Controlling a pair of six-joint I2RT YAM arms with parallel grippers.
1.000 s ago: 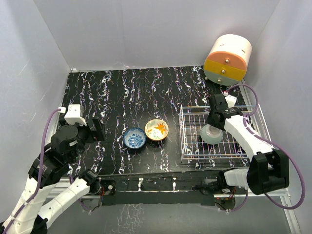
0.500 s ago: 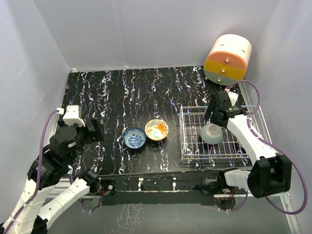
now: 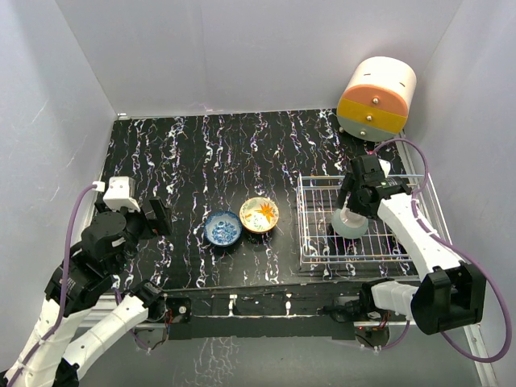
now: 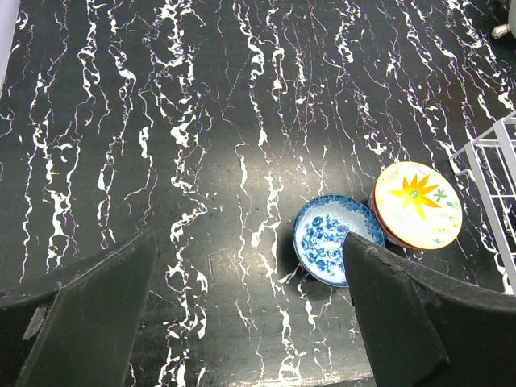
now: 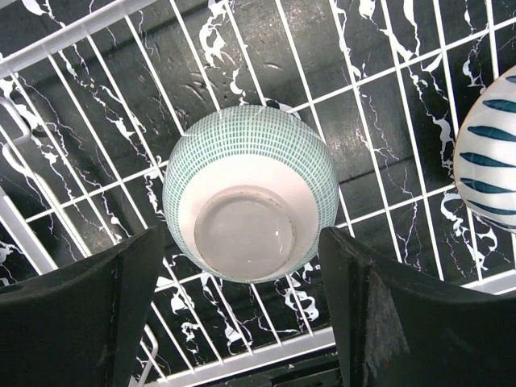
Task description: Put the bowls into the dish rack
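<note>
The white wire dish rack (image 3: 305, 226) stands at the right. A green-checked bowl (image 3: 347, 223) lies upside down in it. In the right wrist view that bowl (image 5: 250, 192) rests on the rack wires (image 5: 81, 32), with a blue-striped bowl (image 5: 488, 161) beside it. My right gripper (image 3: 355, 199) is open just above the green bowl, its fingers (image 5: 72, 314) apart on either side and not touching it. A blue floral bowl (image 3: 222, 228) and a yellow-orange bowl (image 3: 259, 214) sit touching mid-table. My left gripper (image 3: 158, 216) is open and empty, left of the blue bowl (image 4: 334, 239) and the yellow bowl (image 4: 417, 204).
A cream-and-orange round drawer unit (image 3: 376, 97) stands at the back right behind the rack. The rack's left edge (image 4: 492, 153) is close to the yellow-orange bowl. White walls enclose the black marbled table (image 3: 210, 153).
My right gripper drew back from the green bowl toward the far side, then returned a little; the bowl stayed in the rack. My left arm shifted slightly toward the near edge.
</note>
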